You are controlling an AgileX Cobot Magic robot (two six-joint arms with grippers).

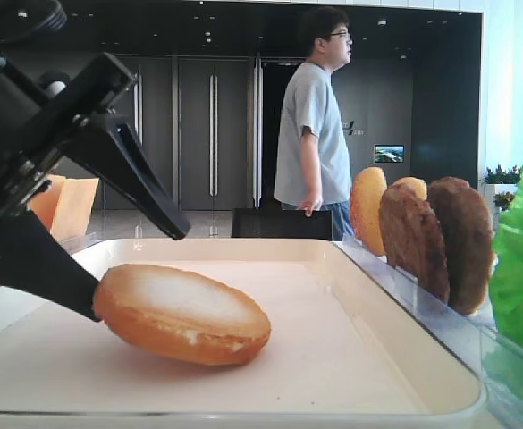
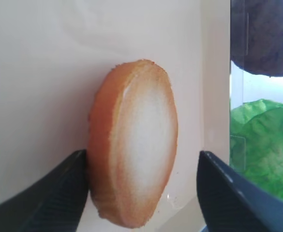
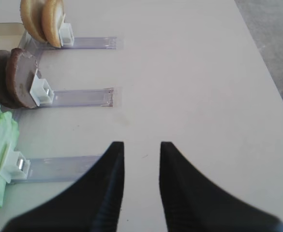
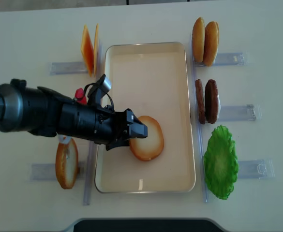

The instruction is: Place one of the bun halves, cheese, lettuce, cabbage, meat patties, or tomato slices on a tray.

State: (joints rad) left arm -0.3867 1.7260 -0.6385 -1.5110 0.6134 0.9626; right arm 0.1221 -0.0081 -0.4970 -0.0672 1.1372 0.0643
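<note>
Left tool (image 4: 134,134) open, apparently touching bun half (image 4: 148,138).

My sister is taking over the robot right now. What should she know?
Left gripper: open, jaws either side of the bun half, which lies pale face up, tilted, on the tray.
Right gripper: open, holding nothing, over bare table by the holders.
Still in holders: two buns, patties, lettuce, cheese, another bun.
Done: bun appears released on tray.
Left: pull the left arm back.
</note>
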